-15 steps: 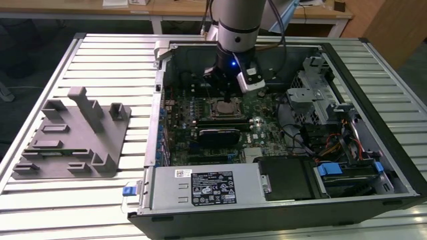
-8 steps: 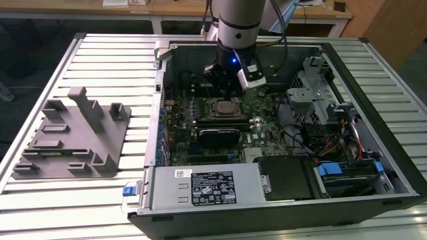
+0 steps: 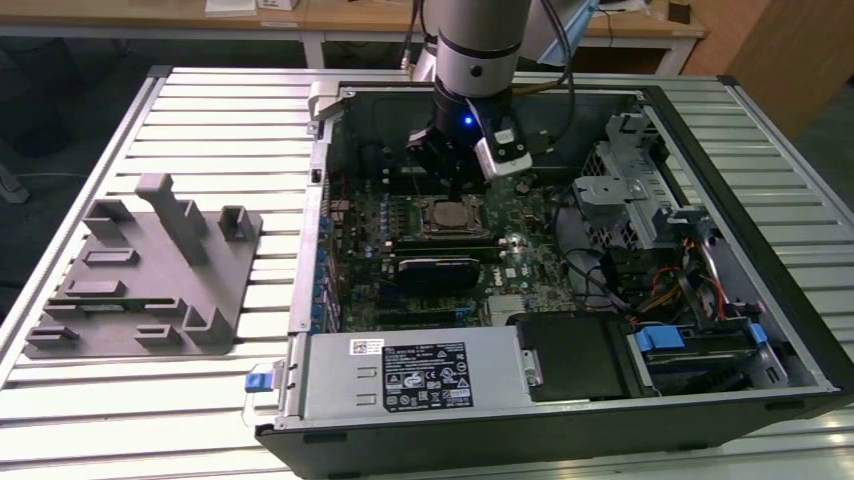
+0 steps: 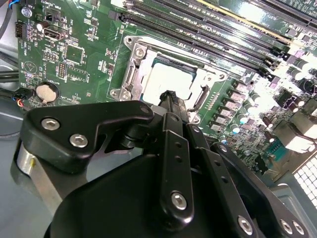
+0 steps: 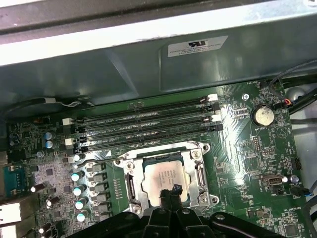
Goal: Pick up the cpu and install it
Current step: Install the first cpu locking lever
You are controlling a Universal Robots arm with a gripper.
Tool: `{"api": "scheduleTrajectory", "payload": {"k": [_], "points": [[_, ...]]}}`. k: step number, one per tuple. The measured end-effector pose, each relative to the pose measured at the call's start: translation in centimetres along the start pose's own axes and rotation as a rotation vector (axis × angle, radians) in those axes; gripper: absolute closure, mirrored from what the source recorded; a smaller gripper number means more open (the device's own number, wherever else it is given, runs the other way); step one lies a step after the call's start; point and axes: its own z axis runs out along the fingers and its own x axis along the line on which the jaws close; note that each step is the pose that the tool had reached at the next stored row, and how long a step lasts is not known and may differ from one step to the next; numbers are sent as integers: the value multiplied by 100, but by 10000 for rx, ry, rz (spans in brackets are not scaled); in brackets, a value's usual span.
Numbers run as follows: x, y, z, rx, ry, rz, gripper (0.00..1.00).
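Cpu (image 5: 163, 176) is sitting flat in the socket (image 5: 200, 173) on the green board (image 5: 247, 158) inside the computer case (image 3: 534, 440), while the pincer (image 5: 169, 191) is hanging close over its edge with fingers together, and a grey fixture (image 3: 147, 270) is lying on the surface (image 3: 200, 120) at nine o'clock of the case in the exterior view.

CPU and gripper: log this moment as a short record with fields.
cpu: lying flat in the socket, silvery top up
socket location: on the motherboard, inside the open computer case
gripper: just above the cpu's edge, shut, nothing between the tips
contact: cannot tell whether the tips touch the cpu
grey fixture: on the slatted table, at the exterior view's left of the case
task state: cpu seated in the socket
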Motion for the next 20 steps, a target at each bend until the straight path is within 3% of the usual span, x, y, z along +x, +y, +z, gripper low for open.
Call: {"api": "scheduleTrajectory", "payload": {"k": [9,20], "points": [[73,-13,0,0,-2,0,89],[318,-58,-1,-11,-12,-1,89]]}}
